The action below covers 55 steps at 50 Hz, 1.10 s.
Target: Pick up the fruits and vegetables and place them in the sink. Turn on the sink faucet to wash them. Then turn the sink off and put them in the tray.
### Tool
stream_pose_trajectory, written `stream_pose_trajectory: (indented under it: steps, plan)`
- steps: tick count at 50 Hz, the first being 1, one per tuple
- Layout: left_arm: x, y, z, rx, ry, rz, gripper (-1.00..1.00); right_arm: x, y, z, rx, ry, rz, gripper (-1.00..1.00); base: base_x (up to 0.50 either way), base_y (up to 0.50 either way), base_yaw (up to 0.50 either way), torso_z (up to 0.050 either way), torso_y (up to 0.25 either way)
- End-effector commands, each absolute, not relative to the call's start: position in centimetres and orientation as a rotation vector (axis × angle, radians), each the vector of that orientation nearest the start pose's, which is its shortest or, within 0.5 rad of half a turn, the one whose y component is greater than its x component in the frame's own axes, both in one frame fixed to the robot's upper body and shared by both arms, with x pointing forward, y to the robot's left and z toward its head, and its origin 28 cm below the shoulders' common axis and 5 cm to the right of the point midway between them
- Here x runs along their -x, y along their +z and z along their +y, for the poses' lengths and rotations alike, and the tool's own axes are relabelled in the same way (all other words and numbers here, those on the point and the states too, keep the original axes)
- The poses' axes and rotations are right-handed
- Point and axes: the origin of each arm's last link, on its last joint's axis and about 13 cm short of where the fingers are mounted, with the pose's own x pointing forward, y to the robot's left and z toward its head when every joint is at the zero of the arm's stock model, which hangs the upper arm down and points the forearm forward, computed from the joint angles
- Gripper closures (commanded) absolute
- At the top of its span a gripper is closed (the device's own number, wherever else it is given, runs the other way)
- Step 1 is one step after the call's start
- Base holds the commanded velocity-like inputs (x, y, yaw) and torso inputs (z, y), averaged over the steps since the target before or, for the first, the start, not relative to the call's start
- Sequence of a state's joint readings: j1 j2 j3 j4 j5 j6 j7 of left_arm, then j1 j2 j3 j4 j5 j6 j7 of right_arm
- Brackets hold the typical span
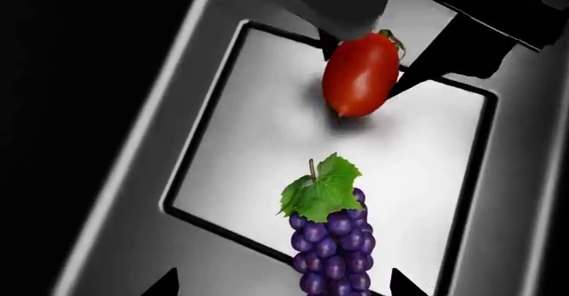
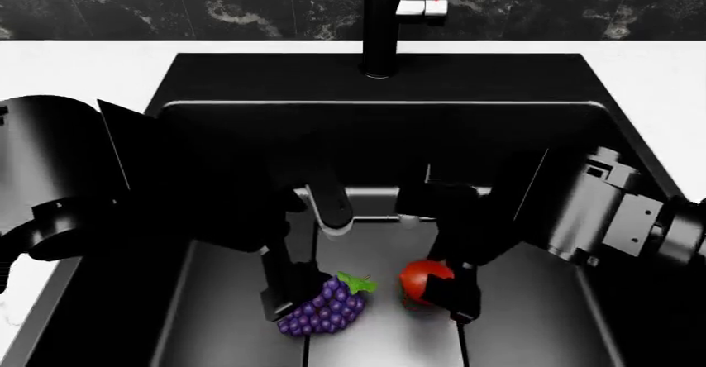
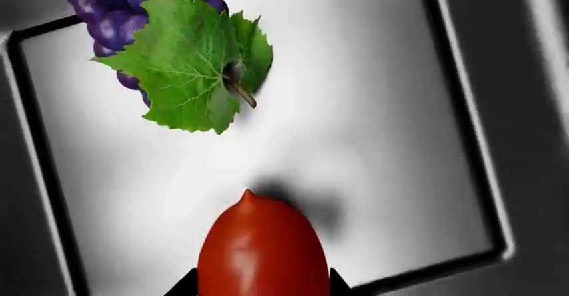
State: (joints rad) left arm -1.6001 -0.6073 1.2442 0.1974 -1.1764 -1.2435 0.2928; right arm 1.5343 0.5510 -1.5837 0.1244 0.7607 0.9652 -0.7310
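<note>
Your right tool (image 2: 450,288) is closed on the tomato (image 2: 417,279), which is just above the sink (image 2: 381,78) floor. Your left tool (image 2: 296,297) is open around the grapes (image 2: 322,307), left of the tomato on the drain panel (image 3: 374,129)

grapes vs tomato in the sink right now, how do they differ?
Colour and build: the grapes are a purple cluster of small berries with a green leaf; the tomato is one smooth red piece with a small stem.
Side: the grapes are at the left gripper; the tomato is at the right gripper.
Shape: the grapes are lumpy; the tomato is oval with a pointed tip.
Shared: both sit over the drain panel.
</note>
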Motion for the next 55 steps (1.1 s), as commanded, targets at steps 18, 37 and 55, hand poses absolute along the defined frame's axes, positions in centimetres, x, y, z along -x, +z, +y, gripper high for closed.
stream_pose_trajectory:
  steps: [18, 37, 55]
  plan:
    - [-28.3, 24.3, 19.5, -0.741, -1.064, 0.799, -1.00, -31.7, 28.7, -15.0, 0.866, 0.962, 0.720, 1.00, 0.00, 0.00, 0.00, 0.000, 0.000]
    - [-28.6, 20.8, 18.9, -0.800, -1.051, 0.903, -1.00, -31.6, 29.0, -15.5, 0.851, 0.952, 0.690, 1.00, 0.00, 0.00, 0.00, 0.000, 0.000]
    - [-28.9, 18.2, 18.4, -0.863, -1.022, 0.958, -1.00, -31.6, 28.7, -15.7, 0.843, 0.949, 0.678, 1.00, 0.00, 0.00, 0.00, 0.000, 0.000]
